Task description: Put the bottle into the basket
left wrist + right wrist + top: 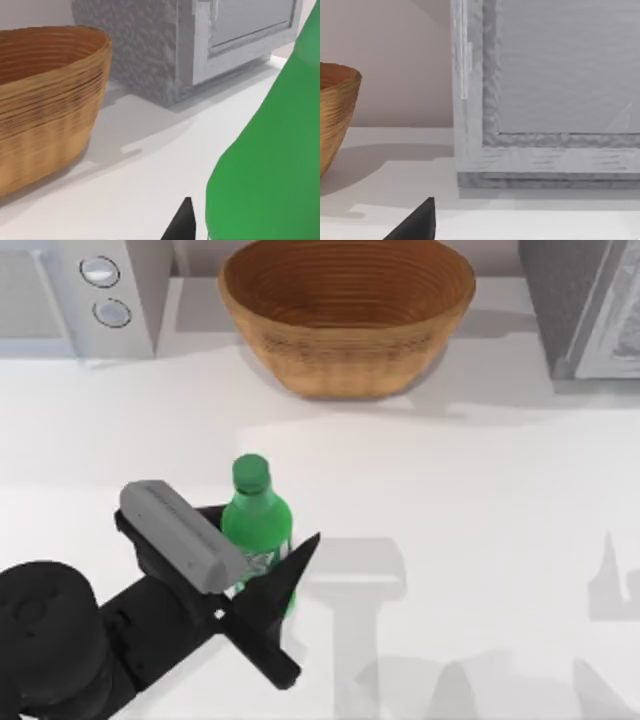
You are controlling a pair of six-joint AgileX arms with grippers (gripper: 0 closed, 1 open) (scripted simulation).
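Down at the left side of the white table [480, 500], my left arm reaches in from the corner. The left gripper [262, 565] is closed on the bottle [257, 525], with 1 black finger [290, 565] pressed against its right side. The bottle is green, with a green cap on top and a label around its middle, and it stands up straight in the grip. In the left wrist view the green bottle [272, 165] sits very close, beside a black fingertip [182, 222].

Farther back, near the middle of the table's far edge, is the big brown basket [345, 335]. It is well apart from the bottle. A grey box [585, 305] stands to its right.

The right wrist view shows 1 dark fingertip [417, 222] of the right gripper; I cannot tell how its fingers are set.
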